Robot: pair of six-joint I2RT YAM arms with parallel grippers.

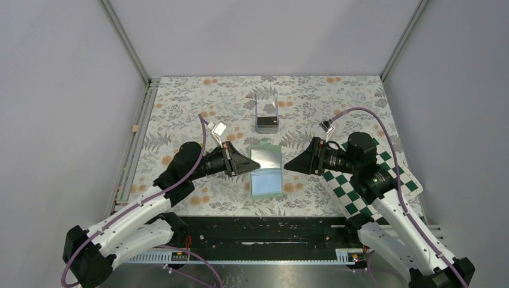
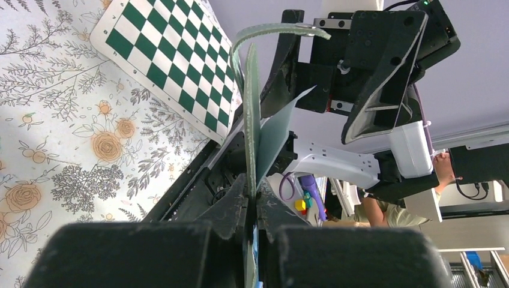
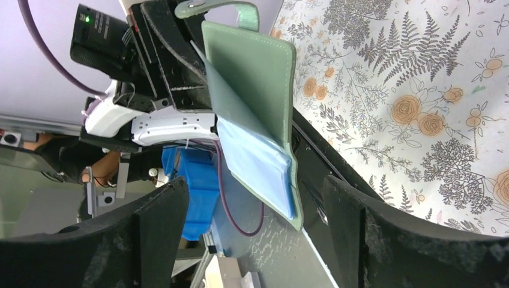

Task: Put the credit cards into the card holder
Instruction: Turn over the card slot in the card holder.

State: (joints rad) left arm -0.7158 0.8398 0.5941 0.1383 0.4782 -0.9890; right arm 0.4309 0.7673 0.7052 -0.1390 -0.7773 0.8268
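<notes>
The sage-green card holder (image 1: 266, 171) hangs open at the middle, lifted off the table, with its pale blue inner pocket (image 3: 258, 162) showing. My left gripper (image 1: 248, 165) is shut on its left edge, and the wallet (image 2: 251, 120) rises edge-on between the fingers. My right gripper (image 1: 289, 165) is open and empty just right of the wallet, which faces it (image 3: 258, 84) without touching. The black credit cards (image 1: 267, 124) stand in the clear acrylic box (image 1: 266, 108) behind the wallet, away from both grippers.
A green-and-white chequered board (image 1: 372, 186) lies at the front right under my right arm, and also shows in the left wrist view (image 2: 174, 54). The floral mat (image 1: 180, 114) covers the table. A metal frame rail (image 1: 135, 138) runs along the left edge.
</notes>
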